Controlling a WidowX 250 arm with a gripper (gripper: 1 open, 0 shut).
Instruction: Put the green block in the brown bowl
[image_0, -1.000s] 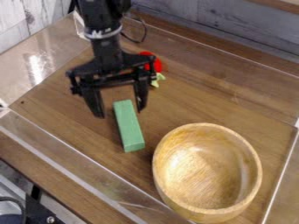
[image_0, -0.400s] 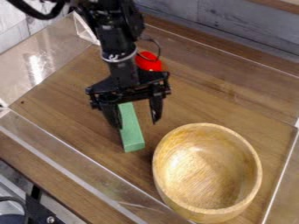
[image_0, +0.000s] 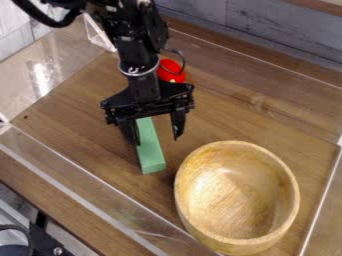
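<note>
Claw (image_0: 147, 122) spread wide, pointing nearly straight down over the far end of the green block (image_0: 150, 149), one finger on each long side: a straddle suited to pinching across the narrow width. Nothing gripped yet. Green block flat on the table (image_0: 254, 105), extending from beneath the claw toward the camera. Brown bowl (image_0: 238, 196) empty, near, to the lower right of the claw, probably a short carry. Red strawberry-like toy (image_0: 170, 70) just behind the claw, clear of the fingers.
</note>
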